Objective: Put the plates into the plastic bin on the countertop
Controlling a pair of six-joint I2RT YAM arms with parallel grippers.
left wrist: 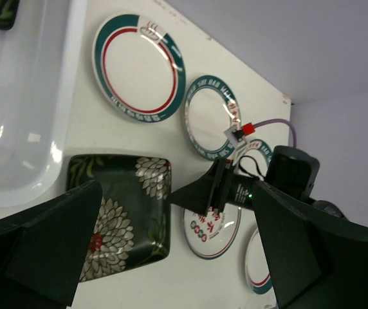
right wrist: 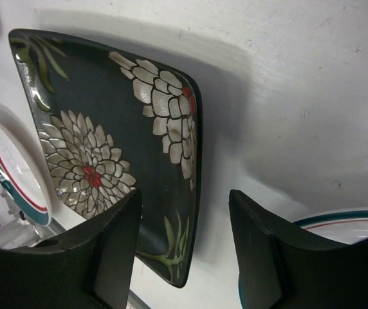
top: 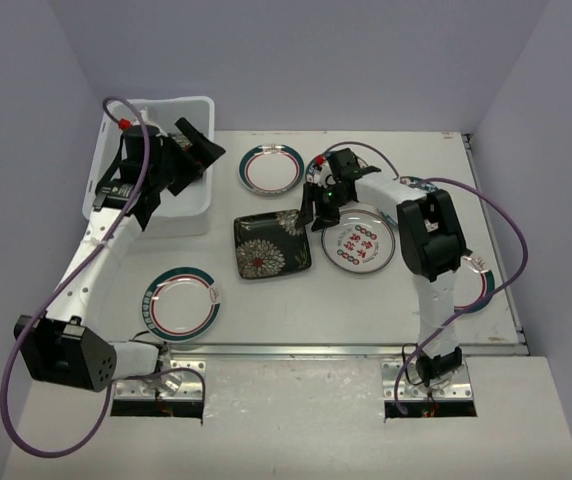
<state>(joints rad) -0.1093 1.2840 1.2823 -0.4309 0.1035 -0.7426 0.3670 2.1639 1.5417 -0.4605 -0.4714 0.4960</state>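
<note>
Square plate (top: 271,247) lies on the countertop (top: 306,310), just left of my right gripper (top: 316,212), whose open, empty jaws straddle its right edge. My left gripper (top: 204,158) hangs open and empty over the bin (top: 191,218).

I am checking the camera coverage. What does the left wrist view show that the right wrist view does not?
Only the left wrist view: the white translucent plastic bin and the right gripper from outside. Only the right wrist view: its open fingers astride one edge of a square black flower-printed plate, close up. Both: that plate on the pale table.
</note>
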